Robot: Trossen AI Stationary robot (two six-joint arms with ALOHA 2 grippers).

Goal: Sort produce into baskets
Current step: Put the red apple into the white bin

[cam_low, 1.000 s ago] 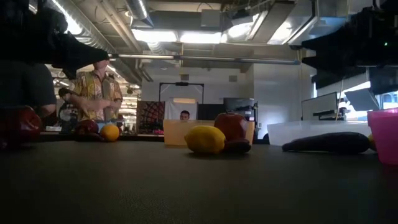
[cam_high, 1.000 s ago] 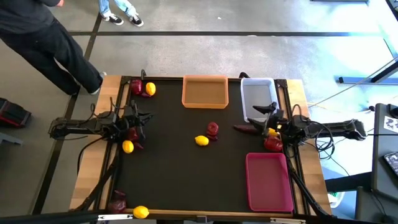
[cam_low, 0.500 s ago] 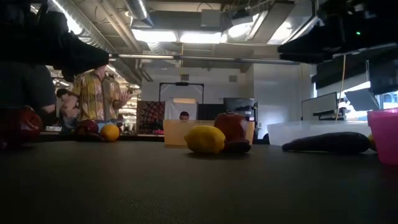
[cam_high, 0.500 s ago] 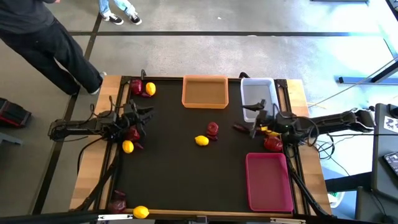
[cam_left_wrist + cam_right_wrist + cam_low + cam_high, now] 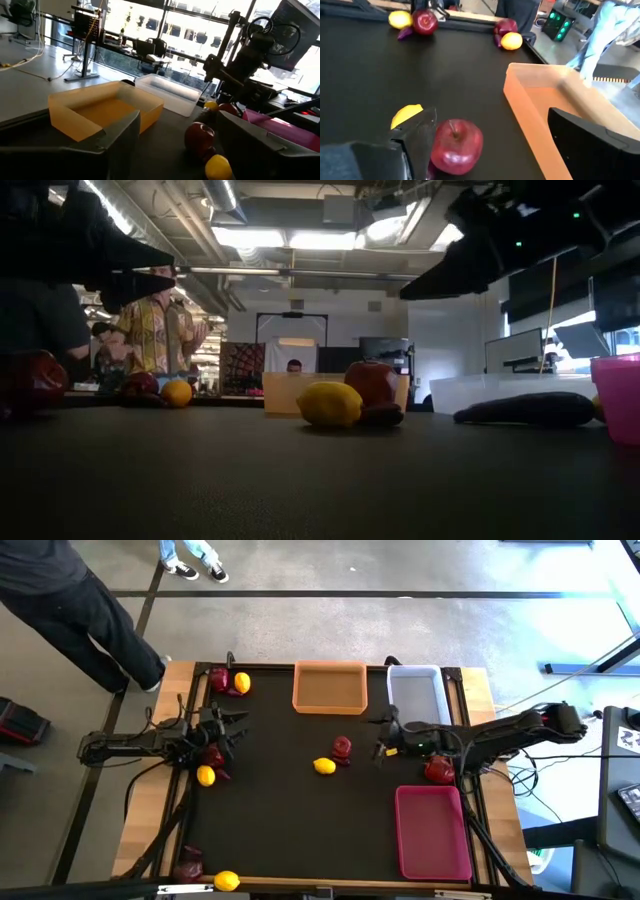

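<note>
Reaching further in than a second ago, the right gripper [image 5: 381, 737] has left the white basket's side and now hangs over the middle of the black worktop [image 5: 290, 810], its fingers spread wide and holding nothing. Just ahead of it lie a glossy round red apple [image 5: 456, 145] and an oval yellow lemon [image 5: 324, 766], close together. The left gripper [image 5: 233, 726] stays at the worktop's left side, fingers now parted where they were pressed together, above another red apple [image 5: 212, 754] and a lemon [image 5: 206, 776]. At the far edge sit 2 shallow rectangular plastic trays side by side: the orange basket [image 5: 329, 686], matte and translucent, and the white basket [image 5: 415, 692]. The longer magenta basket [image 5: 433, 832] lies near the right front corner. A dark purple elongated piece [image 5: 527, 409] rests flat on the worktop.
</note>
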